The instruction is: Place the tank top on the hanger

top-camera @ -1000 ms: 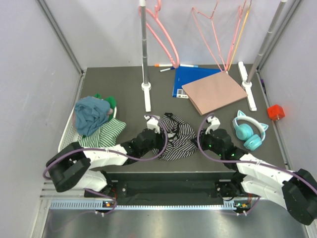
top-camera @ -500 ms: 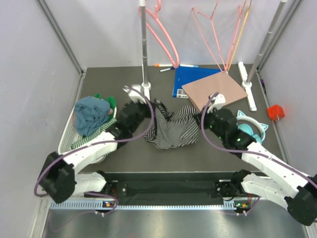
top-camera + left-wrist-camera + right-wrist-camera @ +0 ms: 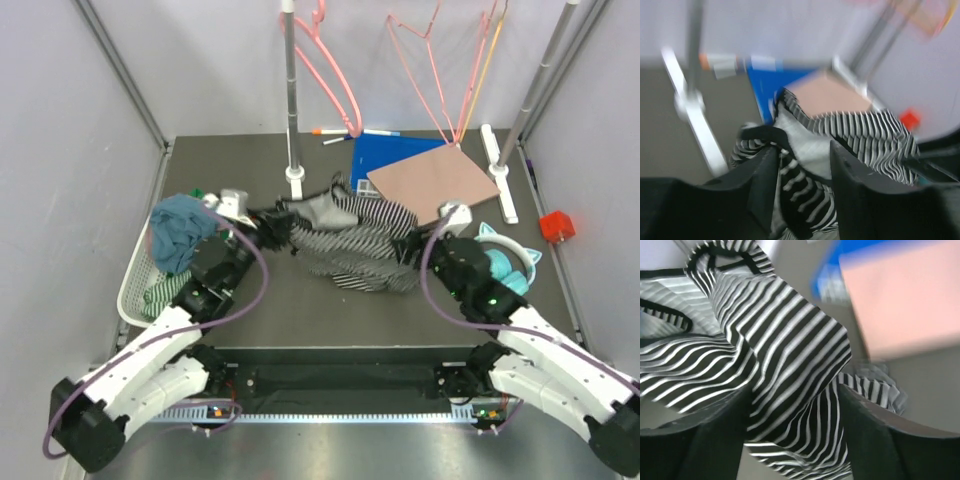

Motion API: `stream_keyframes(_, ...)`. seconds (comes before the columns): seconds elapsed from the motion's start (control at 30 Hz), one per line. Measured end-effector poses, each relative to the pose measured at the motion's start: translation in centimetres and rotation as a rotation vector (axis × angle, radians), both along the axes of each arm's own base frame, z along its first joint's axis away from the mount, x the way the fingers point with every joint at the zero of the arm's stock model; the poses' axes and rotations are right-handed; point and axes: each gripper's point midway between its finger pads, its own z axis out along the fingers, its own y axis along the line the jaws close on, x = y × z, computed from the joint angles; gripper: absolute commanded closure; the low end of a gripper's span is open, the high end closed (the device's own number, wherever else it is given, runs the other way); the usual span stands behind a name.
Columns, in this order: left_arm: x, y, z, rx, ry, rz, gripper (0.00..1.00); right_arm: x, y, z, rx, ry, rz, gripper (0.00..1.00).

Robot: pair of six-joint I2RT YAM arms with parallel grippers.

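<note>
Tank top (image 3: pixel 350 240) sits between the two grippers, stretched sideways in a rumpled band over the dark table (image 3: pixel 250 310).

Left gripper (image 3: pixel 268 228): at the shirt's left end. On the wrist cam (image 3: pixel 802 150) the fingers (image 3: pixel 762 175) stand partly apart, with a dark-edged strap and striped fabric (image 3: pixel 865 135) in and just past the gap. It doesn't look pinched. That view is blurred, so I'm not fully sure.

Right gripper (image 3: pixel 408 250): at the shirt's right end. On the wrist cam (image 3: pixel 792 390) the fingers stand wide apart, with a fold of stripes (image 3: pixel 780 340) running loose through the gap. Nothing is clamped.

Hanger (image 3: pixel 349 88): thick pink one, up on the rail, well beyond both grippers and apart from the shirt. Nothing is on it.

Around the left gripper:
- White basket (image 3: pixel 130 285) on its outer side, holding the teal cloth (image 3: pixel 183 230) and the green-striped garment (image 3: pixel 165 292).
- Rack post foot (image 3: pixel 295 180) just beyond it.

Around the right gripper:
- Tan board (image 3: pixel 432 185) just beyond it, lying on a blue folder (image 3: pixel 372 160). The shirt's far edge is close to the board.
- Teal headphones (image 3: pixel 505 265) on its outer side.
- Red block (image 3: pixel 557 226) further out.
</note>
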Motion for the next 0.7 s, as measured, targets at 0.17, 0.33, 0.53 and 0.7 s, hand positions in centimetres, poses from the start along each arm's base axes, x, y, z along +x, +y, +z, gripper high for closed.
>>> stream_keyframes(0.17, -2.6, -1.6, -19.6, 0.203, 0.432, -0.131, 0.08, -3.1, -2.0, -14.1, -0.195, 0.334, -0.009, 0.23)
stream_keyframes(0.33, -4.9, -0.3, -24.0, 0.265, 0.569, -0.127, 0.01, -4.4, -2.8, -12.8, -0.171, 0.321, -0.007, 0.21)
stream_keyframes(0.53, -3.0, -0.7, -17.4, 0.224, 0.413, -0.099, 0.02, -4.5, -2.9, -0.9, -0.008, 0.064, 0.01, 0.16)
stream_keyframes(0.7, -1.5, -0.3, -15.5, 0.228, 0.394, -0.038, 0.02, -5.3, -3.9, 9.0, 0.065, -0.13, 0.014, 0.11)
